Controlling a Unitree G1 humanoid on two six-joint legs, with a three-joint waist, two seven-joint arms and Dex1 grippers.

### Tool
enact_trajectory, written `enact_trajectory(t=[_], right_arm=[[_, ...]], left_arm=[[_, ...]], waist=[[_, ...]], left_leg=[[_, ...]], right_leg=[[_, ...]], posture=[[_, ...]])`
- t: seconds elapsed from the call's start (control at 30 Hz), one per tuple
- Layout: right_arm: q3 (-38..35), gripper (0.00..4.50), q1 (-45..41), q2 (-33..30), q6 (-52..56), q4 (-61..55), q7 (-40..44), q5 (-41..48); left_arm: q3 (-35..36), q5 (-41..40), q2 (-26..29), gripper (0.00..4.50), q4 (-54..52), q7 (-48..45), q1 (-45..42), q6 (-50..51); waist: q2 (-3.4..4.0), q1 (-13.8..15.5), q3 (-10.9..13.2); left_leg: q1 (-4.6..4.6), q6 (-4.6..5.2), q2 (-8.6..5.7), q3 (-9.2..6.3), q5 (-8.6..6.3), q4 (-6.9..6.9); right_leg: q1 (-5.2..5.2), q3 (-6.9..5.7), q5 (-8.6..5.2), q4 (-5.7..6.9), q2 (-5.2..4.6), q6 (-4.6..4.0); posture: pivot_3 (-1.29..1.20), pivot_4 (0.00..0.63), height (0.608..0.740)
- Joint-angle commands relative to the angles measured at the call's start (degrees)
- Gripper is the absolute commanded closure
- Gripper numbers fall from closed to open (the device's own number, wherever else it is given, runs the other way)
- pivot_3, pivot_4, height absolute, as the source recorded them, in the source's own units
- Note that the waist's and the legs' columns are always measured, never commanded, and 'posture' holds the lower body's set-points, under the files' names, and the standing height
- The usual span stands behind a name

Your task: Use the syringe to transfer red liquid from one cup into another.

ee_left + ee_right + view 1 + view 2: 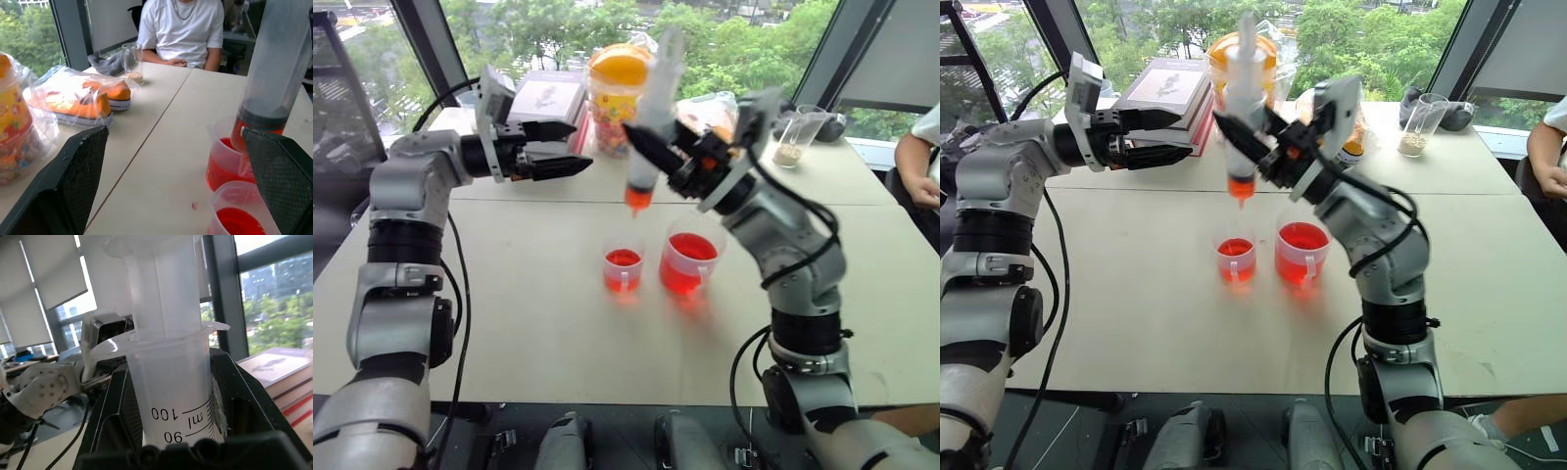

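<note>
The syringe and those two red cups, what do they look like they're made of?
The syringe: probably clear, slightly frosted plastic; printed volume marks show on its barrel, and the plunger inside looks milky white. The small cup and the bigger cup: apparently thin, glossy clear plastic, since the red liquid shows through their walls. Glass can't be ruled out.

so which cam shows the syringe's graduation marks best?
Right wrist view: the large clear plastic syringe sits close up, printed scale readable. The head views show its whole length above the cups, marks too small. Left wrist view shows its lower barrel with red liquid.
</note>
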Motion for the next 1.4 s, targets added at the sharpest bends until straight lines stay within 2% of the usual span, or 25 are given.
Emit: enact_trajectory(t=[0.03,0.2,0.33,0.8,0.9,1.03,1.1,1.13,1.4], right_arm=[[1.7,3.03,1.8,0.4,-4.6,0.9,2.4,-2.6],[3.2,3.03,5.4,0.3,-7.3,2.7,4.3,-5.0],[4.0,3.03,7.2,0.6,-7.6,2.3,4.8,-5.9],[5.1,3.03,8.7,1.4,-6.8,-0.6,3.9,-7.4],[5.0,3.03,8.6,1.4,-6.6,-1.0,3.8,-7.4],[4.8,3.03,8.1,1.4,-6.6,-0.8,3.8,-7.4],[4.5,3.03,7.5,1.5,-6.5,-0.8,3.6,-7.2],[4.3,3.03,7.1,1.6,-6.3,-0.9,3.5,-7.0],[1.1,3.03,2.5,2.1,-4.1,-1.8,1.8,-4.5]], left_arm=[[2.3,-2.5,1.4,0.04,-4.8,0.3,-0.6,2.3],[2.1,-5.3,1.1,0.04,-8.6,-0.1,-0.8,6.0],[0.8,-5.5,-1.4,0.04,-7.7,-0.2,-2.7,5.6],[-3.0,-0.4,-9.0,0.04,6.3,-4.0,-9.6,-4.6],[-3.3,-0.4,-10.5,0.73,7.3,-5.3,-10.3,-4.7],[-4.0,-0.4,-11.0,2.6,6.4,-7.6,-9.9,-3.8],[-4.8,-0.3,-10.7,3.71,5.2,-9.1,-9.1,-3.2],[-5.4,-0.2,-10.4,4.04,4.3,-10.2,-8.5,-3.0],[-8.3,0.1,-8.6,4.04,-1.4,-13.4,-4.3,-1.3]], waist=[[-0.01,0.0,0.0],[0.0,-0.3,0.0],[0.0,-0.4,0.0],[0.0,-0.4,0.0],[0.0,-0.4,0.0],[0.0,-0.4,0.0],[0.0,-0.4,0.0],[0.0,-0.4,0.0],[0.0,-0.5,0.0]], left_leg=[[-0.01,0.0,0.0,0.01,0.0,0.0],[0.0,0.0,0.01,-0.01,0.0,-0.01],[0.06,-0.04,0.03,-0.02,0.02,0.0],[0.07,-0.05,0.02,0.0,0.03,-0.03],[0.07,-0.05,0.02,-0.01,0.03,-0.03],[0.07,-0.05,0.02,-0.01,0.03,-0.03],[0.07,-0.05,0.02,-0.01,0.03,-0.03],[0.07,-0.05,0.02,-0.01,0.03,-0.03],[0.07,-0.05,0.04,-0.03,0.03,-0.03]], right_leg=[[0.0,0.01,0.0,-0.02,-0.01,0.0],[-0.01,0.0,0.0,0.01,0.02,0.01],[-0.01,0.0,0.0,0.1,0.05,0.01],[-0.01,0.01,0.0,0.05,0.06,0.0],[-0.01,0.0,0.0,0.06,0.07,0.01],[-0.01,0.01,0.0,0.06,0.07,0.0],[-0.01,0.01,0.0,0.06,0.07,0.01],[-0.01,0.01,0.0,0.06,0.07,0.01],[-0.01,0.01,0.0,0.07,0.07,0.0]], posture=[[0.0,0.15,0.74],[0.0,0.15,0.74],[0.0,0.15,0.74],[0.0,0.15,0.74],[0.0,0.15,0.74],[0.0,0.15,0.74],[0.0,0.15,0.74],[0.0,0.15,0.74],[0.0,0.15,0.74]])
